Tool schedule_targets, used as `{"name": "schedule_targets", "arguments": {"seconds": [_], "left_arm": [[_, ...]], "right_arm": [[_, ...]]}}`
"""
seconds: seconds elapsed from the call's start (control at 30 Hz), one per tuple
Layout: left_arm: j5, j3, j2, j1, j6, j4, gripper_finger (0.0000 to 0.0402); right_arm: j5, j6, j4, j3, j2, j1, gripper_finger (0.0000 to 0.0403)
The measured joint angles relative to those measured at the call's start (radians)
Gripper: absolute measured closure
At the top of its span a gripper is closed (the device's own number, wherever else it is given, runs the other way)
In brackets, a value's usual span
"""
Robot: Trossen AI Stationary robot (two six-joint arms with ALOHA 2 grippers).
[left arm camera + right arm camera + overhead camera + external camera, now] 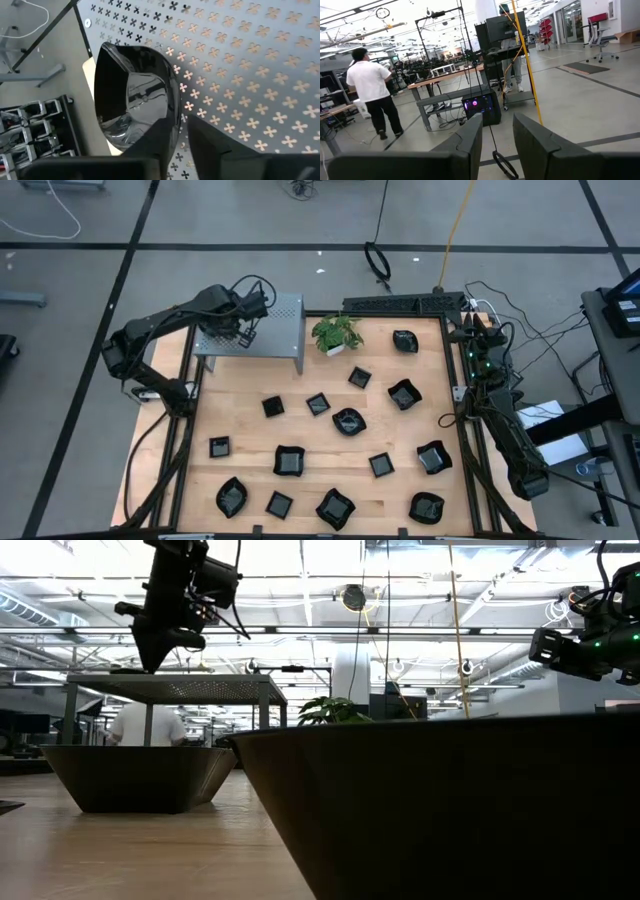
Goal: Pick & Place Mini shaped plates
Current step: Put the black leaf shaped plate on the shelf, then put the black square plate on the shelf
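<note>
Left gripper (232,332): up over the grey perforated metal shelf (285,315) at the far left corner of the pale wooden table (310,448), and it has let go of a plate. In the left wrist view the two dark fingers (161,137) stand apart at the rim of a glossy black mini plate (131,95), opening.

Released plate: it is at the clover-punched shelf top (240,65), near the shelf's edge; whether it touches the surface, I cannot tell. The low view shows the left gripper (150,652) just above the shelf top (170,686).

Right gripper (470,330): parked at the far right edge of the table, beside the frame. Its wrist view looks out into the room, fingers (470,137) apart with a clear gap and nothing between them.

Plates on the table: black glossy dishes are scattered across the wood, among them a small square one (273,407), a wavy-edged one (348,421), a rounded one (405,341) at the far right, and another (231,498) along the near edge.

Potted plant: a small green leafy plant (336,333) stands just beside the shelf, at the far middle.

Room: a person in a white shirt (370,82) stands with their back turned among the benches beyond the table.
</note>
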Motion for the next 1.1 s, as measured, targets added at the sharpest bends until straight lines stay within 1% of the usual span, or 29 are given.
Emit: {"name": "schedule_targets", "arguments": {"seconds": [0.13, 0.27, 0.37, 0.43, 0.67, 0.8, 0.97, 1.1], "left_arm": [[0.022, 0.007, -0.022, -0.021, 0.001, 0.024, 0.0263], [0.069, 0.06, -0.055, -0.072, 0.025, 0.085, 0.0212], [0.119, 0.09, -0.065, -0.128, 0.031, 0.168, 0.0183], [0.148, 0.093, -0.065, -0.177, 0.034, 0.227, 0.0171], [0.179, 0.093, -0.025, -0.368, 0.138, 0.342, 0.0163], [0.181, 0.093, -0.003, -0.453, 0.194, 0.354, 0.0163], [0.181, 0.093, 0.038, -0.537, 0.183, 0.34, 0.0163], [0.179, 0.066, 0.082, -0.588, 0.18, 0.338, 0.0163]], "right_arm": [[0.0, 0.0, 0.0, 0.0, 0.0, 0.0, 0.0303], [0.0, 0.0, 0.0, 0.0, 0.0, 0.0, 0.0303], [0.0, 0.0, 0.0, 0.0, 0.0, 0.0, 0.0303], [0.0, 0.0, 0.0, 0.0, 0.0, 0.0, 0.0303], [0.0, 0.0, 0.0, 0.0, 0.0, 0.0, 0.0303], [0.0, 0.0, 0.0, 0.0, 0.0, 0.0, 0.0303], [0.0, 0.0, 0.0, 0.0, 0.0, 0.0, 0.0303], [0.0, 0.0, 0.0, 0.0, 0.0, 0.0, 0.0303]]}}
